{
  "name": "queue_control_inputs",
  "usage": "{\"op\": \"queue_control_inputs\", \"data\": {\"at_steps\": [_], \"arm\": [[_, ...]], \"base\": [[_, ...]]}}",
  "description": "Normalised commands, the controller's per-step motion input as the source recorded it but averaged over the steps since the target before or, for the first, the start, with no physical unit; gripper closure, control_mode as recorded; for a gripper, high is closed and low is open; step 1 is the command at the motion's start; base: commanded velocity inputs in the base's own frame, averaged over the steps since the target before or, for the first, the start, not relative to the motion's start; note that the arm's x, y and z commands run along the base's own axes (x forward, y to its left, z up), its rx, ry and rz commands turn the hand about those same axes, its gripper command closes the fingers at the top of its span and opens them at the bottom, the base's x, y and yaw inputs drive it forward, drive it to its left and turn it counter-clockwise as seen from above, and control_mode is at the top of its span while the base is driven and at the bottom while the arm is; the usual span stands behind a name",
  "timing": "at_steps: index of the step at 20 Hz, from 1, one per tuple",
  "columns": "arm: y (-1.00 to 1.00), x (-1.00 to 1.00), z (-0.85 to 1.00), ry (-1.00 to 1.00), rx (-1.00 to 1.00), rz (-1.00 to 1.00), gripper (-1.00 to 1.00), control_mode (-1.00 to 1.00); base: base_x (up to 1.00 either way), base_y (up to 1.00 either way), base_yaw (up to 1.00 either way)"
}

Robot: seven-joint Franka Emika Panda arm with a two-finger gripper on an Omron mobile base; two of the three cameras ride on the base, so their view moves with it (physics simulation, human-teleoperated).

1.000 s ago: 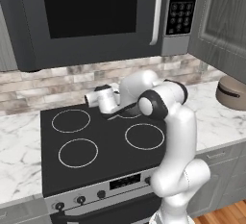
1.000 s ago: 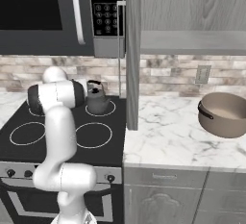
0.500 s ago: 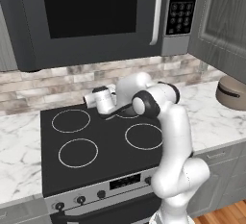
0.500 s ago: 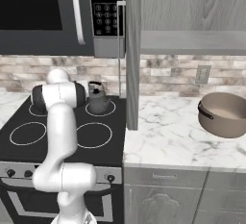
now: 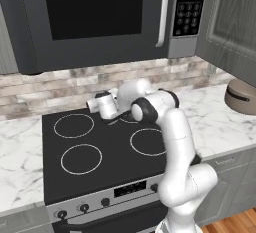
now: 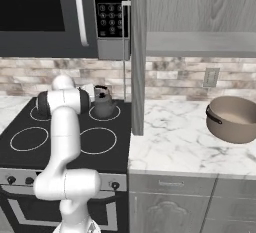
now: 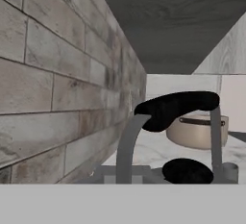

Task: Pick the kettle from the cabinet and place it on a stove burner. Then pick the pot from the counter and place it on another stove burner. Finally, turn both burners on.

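Dark grey metal with a tall arched black handle and a black-knobbed lid, the kettle (image 6: 103, 103) stands upright on the black glass stovetop (image 5: 100, 162), over the back burner (image 6: 104, 112) nearest the counter (image 6: 180, 144), close to the brick backsplash (image 5: 60, 87). Beside it the gripper (image 5: 116, 117) has its jaws drawn right together, and whether they still pinch the handle cannot be told; the hand view looks past that arched handle (image 7: 175, 107) from close by. Well to the side of the stovetop, the wide tan-brown pot (image 6: 235, 118), pale inside with a small black side handle, sits on the white marble counter below the open grey wood-grain cabinet (image 6: 200, 12).
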Motion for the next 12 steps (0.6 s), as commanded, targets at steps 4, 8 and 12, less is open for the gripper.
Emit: {"op": "queue_control_inputs", "data": {"at_steps": [4, 8, 12], "arm": [[0.02, 0.27, -0.32, -0.05, 0.0, 0.0, 1.0, -1.0], [0.01, 0.26, -0.31, -0.06, 0.0, 0.01, 1.0, -1.0], [0.01, 0.12, -0.3, -0.06, 0.0, 0.0, 1.0, -1.0]], "base": [[0.0, 0.0, 0.0], [0.0, 0.0, 0.0], [0.0, 0.0, 0.0]]}}
